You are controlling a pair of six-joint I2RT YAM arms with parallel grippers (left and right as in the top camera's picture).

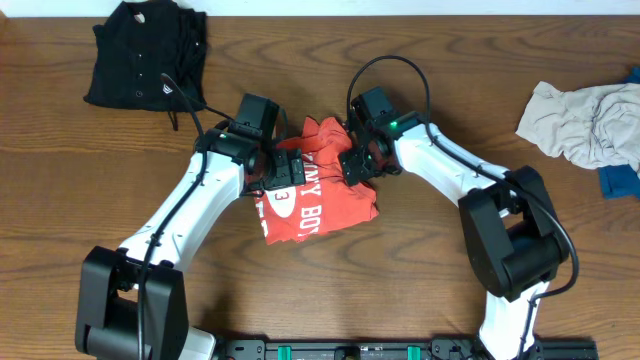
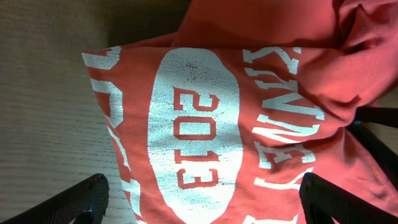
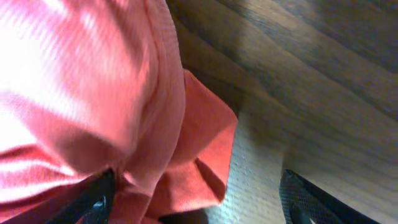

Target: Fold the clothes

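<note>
The red-orange T-shirt (image 1: 318,200) is bunched up mid-frame. Its lower part with the white lettering lies flattish and its upper edge is rumpled. My left gripper (image 1: 288,172) is over the shirt's left edge and the right gripper (image 1: 357,165) is at its upper right edge. Both are spread wide, released. Wood table (image 1: 400,300) shows below the shirt and on both sides. The black shirt (image 1: 145,50) sits upper left. The pale grey piece (image 1: 580,120) and blue piece (image 1: 620,180) hug the right edge, well apart from the arms.
</note>
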